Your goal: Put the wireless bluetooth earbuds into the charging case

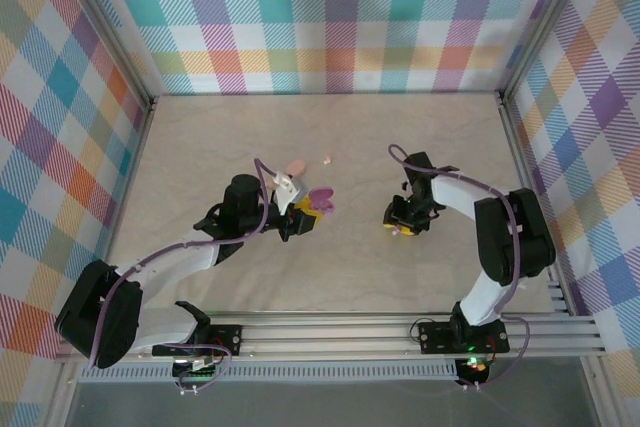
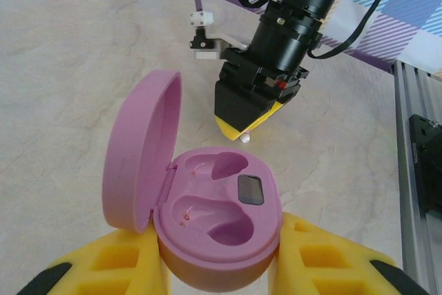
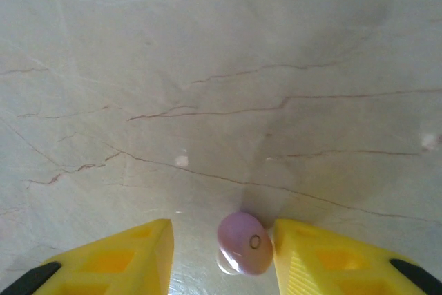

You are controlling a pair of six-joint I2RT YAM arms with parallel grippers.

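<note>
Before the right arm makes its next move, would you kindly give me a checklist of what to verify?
1. Lid of charging case open: ok.
2. Both wells empty: ok.
3. Left gripper clamped on the charging case: ok.
4. Purple earbud between the right gripper jaws: ok.
5. Jaws closed on the purple earbud: not ok, one side stands clear.
6. Earbud turned to suit its well: cannot tell.

At the bottom of the frame, the two yellow fingers of the right gripper stand apart. A small purple earbud lies between them, close against the finger on the right side. Above is the pale table with thin brown veins.
</note>
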